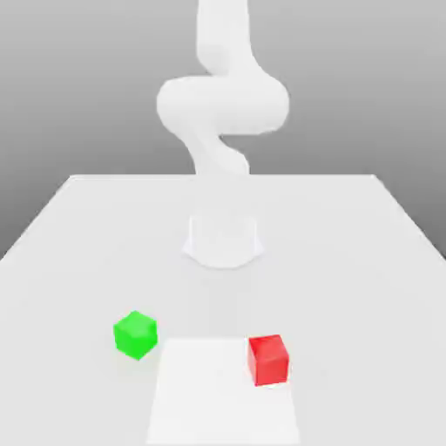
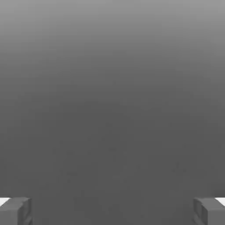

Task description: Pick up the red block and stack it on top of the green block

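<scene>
Gripper (image 2: 112, 213) fingers wide apart, nothing between; red block (image 1: 268, 360) lower right of exterior view, green block (image 1: 135, 334) lower left; best align jaws with red's faces, descend straight, centred.

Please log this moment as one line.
tool: open, empty | red block: on white patch's edge | green block: on table, apart | stack: not yet made

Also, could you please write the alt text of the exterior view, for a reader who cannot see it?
A red cube sits at the right edge of a white square on a pale table, with a green cube off to the exterior view's left. Behind them stands a white robot arm.
</scene>
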Motion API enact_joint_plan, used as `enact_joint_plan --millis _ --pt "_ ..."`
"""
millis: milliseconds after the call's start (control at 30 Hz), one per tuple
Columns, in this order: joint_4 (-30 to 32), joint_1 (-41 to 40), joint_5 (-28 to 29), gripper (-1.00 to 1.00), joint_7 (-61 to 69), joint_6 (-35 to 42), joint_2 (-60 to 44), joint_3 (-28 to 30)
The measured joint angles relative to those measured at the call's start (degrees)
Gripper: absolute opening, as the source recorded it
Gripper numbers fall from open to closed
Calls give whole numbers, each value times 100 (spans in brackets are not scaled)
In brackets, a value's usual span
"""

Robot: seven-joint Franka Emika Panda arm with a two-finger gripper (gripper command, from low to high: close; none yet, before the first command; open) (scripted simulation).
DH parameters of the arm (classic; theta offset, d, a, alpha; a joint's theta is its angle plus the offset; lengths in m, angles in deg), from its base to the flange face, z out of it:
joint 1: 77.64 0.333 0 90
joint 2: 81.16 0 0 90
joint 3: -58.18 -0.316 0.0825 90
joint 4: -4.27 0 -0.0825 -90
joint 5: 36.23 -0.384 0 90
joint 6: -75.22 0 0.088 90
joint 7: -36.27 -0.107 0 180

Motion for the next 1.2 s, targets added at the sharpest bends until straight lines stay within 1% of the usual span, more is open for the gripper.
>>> enact_joint_plan --millis 200,400,533,633,733,900,933,1133,1200 --pt "767 446 -460 0 365 -763 -1336 162" --pt "1527 735 -666 0 544 -1531 -2652 48" --pt "2033 807 -452 0 409 -2053 -3470 -95" --pt "2375 838 32 0 77 -2448 -4038 -135" --pt "2391 864 202 0 -30 -2871 -4549 -93" --pt "2287 852 197 0 -33 -3618 -5430 -105" --pt "2276 847 189 -100 -30 -3699 -5527 -112" --pt "2271 838 203 -100 -46 -3739 -5575 -121" --pt "2291 843 226 -100 -54 -3580 -5385 -109"
